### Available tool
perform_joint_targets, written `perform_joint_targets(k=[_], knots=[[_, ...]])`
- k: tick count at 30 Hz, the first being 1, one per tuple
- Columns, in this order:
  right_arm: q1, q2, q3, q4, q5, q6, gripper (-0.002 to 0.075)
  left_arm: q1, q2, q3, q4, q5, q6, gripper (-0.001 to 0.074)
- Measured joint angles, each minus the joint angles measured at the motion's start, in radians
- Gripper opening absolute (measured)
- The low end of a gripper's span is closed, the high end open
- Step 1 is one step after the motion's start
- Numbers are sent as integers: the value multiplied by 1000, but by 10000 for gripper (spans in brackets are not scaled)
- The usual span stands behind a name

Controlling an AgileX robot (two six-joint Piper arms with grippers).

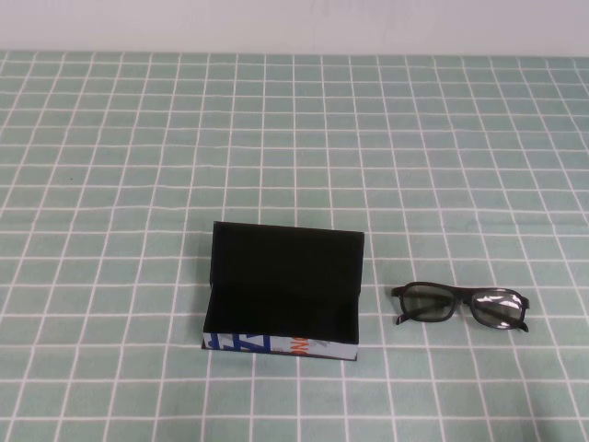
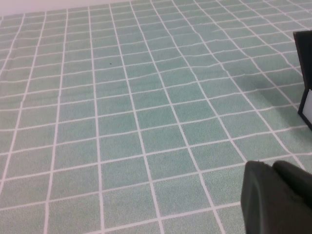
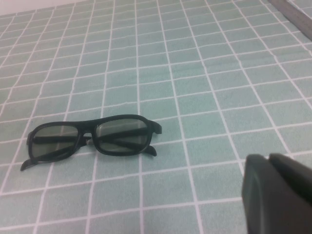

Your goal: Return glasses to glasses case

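The glasses case [image 1: 281, 293] is a black box standing open on the green checked cloth, lid up at the back, printed white front facing me. Its edge shows in the left wrist view [image 2: 305, 78]. The black glasses [image 1: 462, 305] lie folded on the cloth just right of the case, lenses up; they also show in the right wrist view [image 3: 92, 139]. Neither arm shows in the high view. My left gripper [image 2: 273, 168] is shut and empty, low over the cloth left of the case. My right gripper [image 3: 268, 161] is shut and empty.
The green cloth with a white grid [image 1: 138, 184] covers the whole table. A pale wall [image 1: 294, 23] runs along the far edge. A grey strip [image 3: 292, 14] shows at the corner of the right wrist view.
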Motion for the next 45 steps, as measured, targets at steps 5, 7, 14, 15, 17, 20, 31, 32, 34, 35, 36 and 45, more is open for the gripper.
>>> perform_joint_targets(k=[5,7,14,15,17,20,31,32,34,35,36,45], knots=[[0,0,0,0,0,0,-13,0,0,0,0,0,0,-2],[0,0,0,0,0,0,-13,0,0,0,0,0,0,-2],[0,0,0,0,0,0,-13,0,0,0,0,0,0,-2],[0,0,0,0,0,0,-13,0,0,0,0,0,0,-2],[0,0,0,0,0,0,-13,0,0,0,0,0,0,-2],[0,0,0,0,0,0,-13,0,0,0,0,0,0,-2],[0,0,0,0,0,0,-13,0,0,0,0,0,0,-2],[0,0,0,0,0,0,-13,0,0,0,0,0,0,-2],[0,0,0,0,0,0,-13,0,0,0,0,0,0,-2],[0,0,0,0,0,0,-13,0,0,0,0,0,0,-2],[0,0,0,0,0,0,-13,0,0,0,0,0,0,-2],[0,0,0,0,-4,0,-13,0,0,0,19,0,0,-2]])
